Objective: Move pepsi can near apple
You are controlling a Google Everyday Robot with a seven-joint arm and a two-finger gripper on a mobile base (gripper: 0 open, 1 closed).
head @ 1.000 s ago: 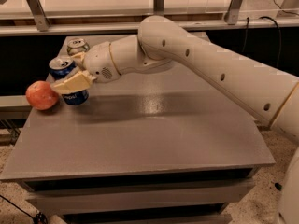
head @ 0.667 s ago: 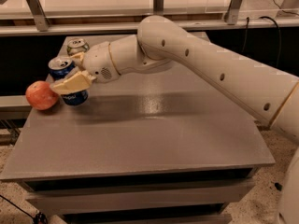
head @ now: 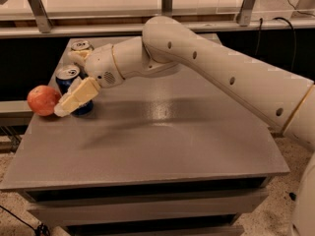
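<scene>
The pepsi can (head: 67,75), dark blue with a silver top, stands upright at the left edge of the grey table (head: 172,146). The orange-red apple (head: 43,100) lies just left of it, almost touching. My gripper (head: 69,85) reaches in from the right and straddles the can. One cream finger (head: 78,97) lies across the can's front and hides its lower half; the other finger is behind the can. The gripper is open around the can, which rests on the table.
A second can (head: 81,45) with a silver top stands at the table's back left corner, behind the gripper. My white arm (head: 211,68) spans the table from the right. A railing and a dark gap run behind the table.
</scene>
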